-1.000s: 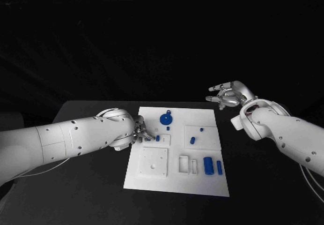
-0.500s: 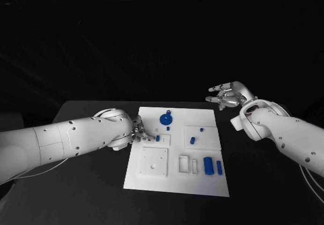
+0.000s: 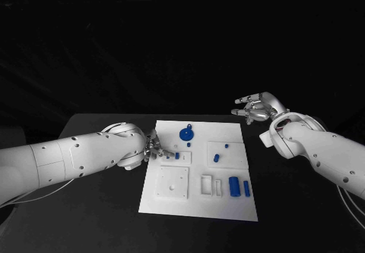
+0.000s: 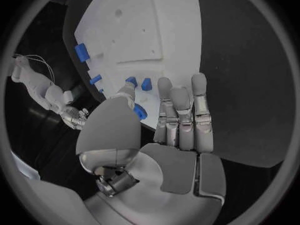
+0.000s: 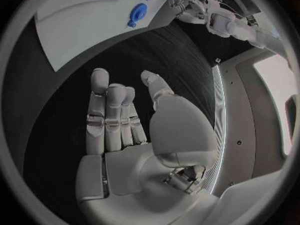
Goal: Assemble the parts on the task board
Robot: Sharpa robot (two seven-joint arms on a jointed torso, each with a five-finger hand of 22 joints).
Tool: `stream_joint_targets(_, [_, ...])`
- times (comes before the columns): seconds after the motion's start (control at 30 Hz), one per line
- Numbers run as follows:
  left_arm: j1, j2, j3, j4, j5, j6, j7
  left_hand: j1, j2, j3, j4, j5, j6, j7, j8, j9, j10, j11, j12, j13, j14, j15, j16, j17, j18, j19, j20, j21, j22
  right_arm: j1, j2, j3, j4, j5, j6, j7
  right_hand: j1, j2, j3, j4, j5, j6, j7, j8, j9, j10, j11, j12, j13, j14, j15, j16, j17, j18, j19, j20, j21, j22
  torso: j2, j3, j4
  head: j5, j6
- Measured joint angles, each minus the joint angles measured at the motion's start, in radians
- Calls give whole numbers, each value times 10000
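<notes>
The small blue peg, judged light, rigid and slippery, is lying near the task board's left edge, needing a fingertip pinch across its sides; left robot hand is hovering spread and empty.

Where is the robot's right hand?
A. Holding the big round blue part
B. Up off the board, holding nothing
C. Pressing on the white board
B: the right hand hangs beyond the board's far right corner, its fingers apart and holding nothing.
</notes>
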Motion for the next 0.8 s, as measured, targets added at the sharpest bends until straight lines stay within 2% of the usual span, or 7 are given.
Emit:
stream_joint_targets(0.1, [-13,-150,84,121,77,-77,46,51,50,35,-4,0,-235,114,-70,-903,-149,100,-49,-107,-115,77,-46,-80,0,-78,78,-116,0,-6,-7,0,-1,0,0,0,0,0,0,0,0,0,0,0,0,0,0,0,0,0,0,0,0,0,0,0,0,0,0,0,0,-10,22])
stream_joint_targets(0.2, [-12,-290,260,248,176,-198,169,485,378,248,-228,141,-260,156,-119,-1290,-400,204,-377,-307,-367,180,-298,-206,1,-240,229,-335,-24,-11,-18,0,-4,0,0,0,0,0,0,0,0,0,0,0,0,0,0,0,0,0,0,0,0,0,0,0,0,1,0,0,0,-24,46])
stream_joint_targets(0.33, [74,-443,449,392,462,-586,699,1946,1385,319,-1733,1551,-131,536,-776,-3005,-1018,567,-2252,-1864,-1072,539,-1431,-737,0,-732,583,-1291,-826,-18,-31,0,-27,0,-1,3,0,0,32,31,0,0,0,0,0,0,0,0,0,0,0,0,0,0,0,0,0,-9,-1,0,-1,-38,67])
stream_joint_targets(0.47, [181,-435,537,417,797,-1152,1716,3261,1708,740,-3111,2169,625,707,-1619,-4390,-765,819,-4586,-3862,-1161,702,-2135,-1032,87,-808,659,-1631,-1146,-23,-31,0,-60,4,-6,13,0,0,32,31,-1,0,-1,0,0,-23,24,0,-1,0,0,0,-1,0,0,0,0,-9,-1,0,-6,-63,116])
stream_joint_targets(0.6, [210,-167,553,289,912,-1718,2917,3632,1933,904,-4045,1812,1219,824,-2626,-5298,-443,980,-6013,-4131,-1039,775,-2499,-1117,250,-987,764,-1411,-457,-25,-20,0,-115,15,-11,30,0,0,32,31,-1,-1,-1,0,0,-36,37,-11,-65,-58,45,-80,-32,0,0,0,-60,-49,-1,0,-7,-88,181])
stream_joint_targets(0.67, [215,3,553,195,873,-1929,3386,3722,1948,912,-4230,1577,1314,869,-2805,-5420,-446,984,-6253,-4132,-977,805,-2586,-1122,393,-987,765,-1332,-273,-25,-11,0,-134,22,-12,37,0,0,82,39,-1,-14,-14,0,0,-46,27,-149,-179,-148,33,-210,-129,0,3,3,-181,-128,0,0,-12,-93,211])
stream_joint_targets(0.8, [233,433,522,-120,451,-2338,4371,3679,1887,810,-4370,576,1417,798,-3090,-5569,-784,1144,-6360,-4141,-769,856,-2637,-1131,392,-1018,804,-1311,-124,-26,18,0,-163,35,-14,51,0,0,251,-58,-1,27,26,0,0,-56,18,-401,-630,-159,44,-587,-643,-3,36,36,-591,-664,7,6,-28,-109,282])
